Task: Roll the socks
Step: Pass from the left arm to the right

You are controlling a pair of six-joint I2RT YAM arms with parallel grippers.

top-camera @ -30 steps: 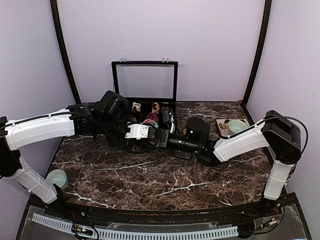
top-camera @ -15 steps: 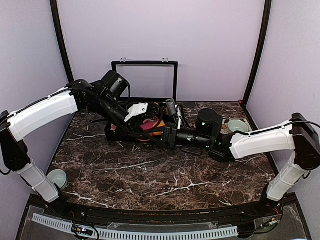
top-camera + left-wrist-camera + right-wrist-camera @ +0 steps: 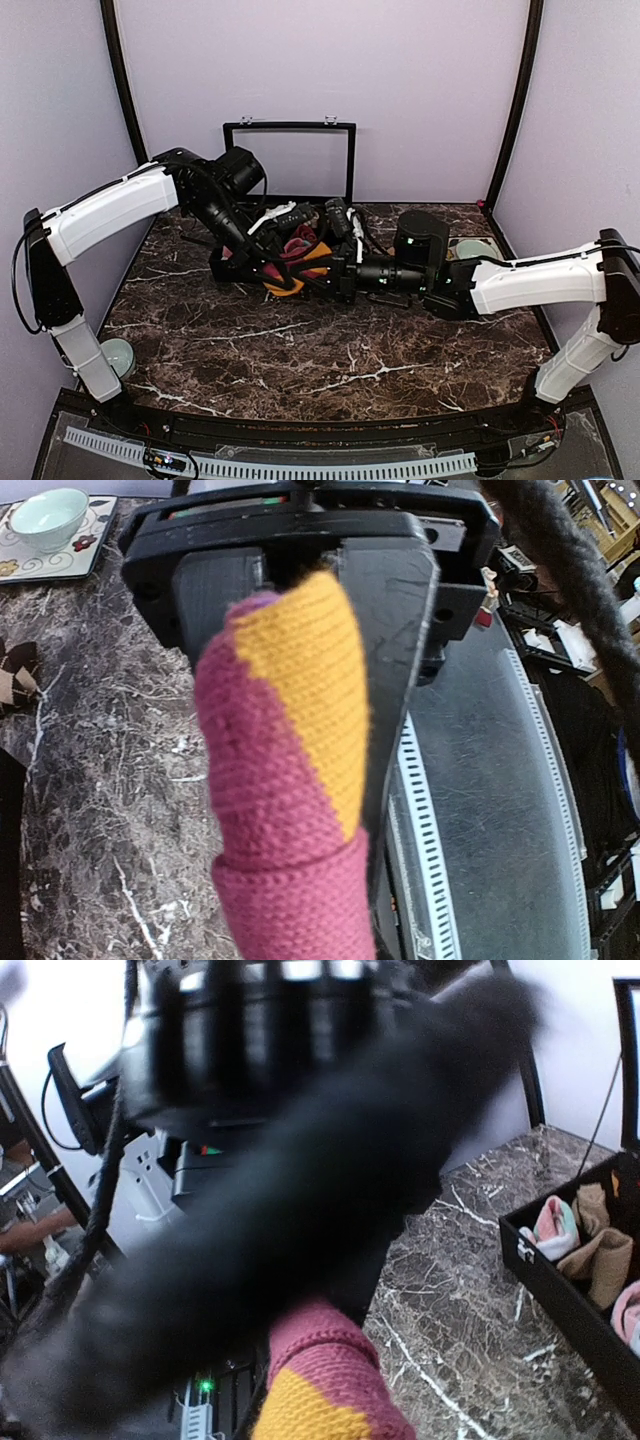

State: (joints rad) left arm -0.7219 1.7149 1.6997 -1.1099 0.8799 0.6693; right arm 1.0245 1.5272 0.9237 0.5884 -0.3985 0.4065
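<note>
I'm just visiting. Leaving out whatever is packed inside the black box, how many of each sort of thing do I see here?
Robot arms: 2, left arm and right arm
Pale bowls: 2, one near the left arm's base, one on the mat
Patterned mat: 1
Black box: 1
Socks outside the box: 2, magenta-and-orange sock and brown diamond sock
Total: 8

Pale purple walls stand at the left, right and far sides. The worktop is dark stone with thin white lines. Black poles rise in the far corners. A white strip with holes runs along the near edge.
</note>
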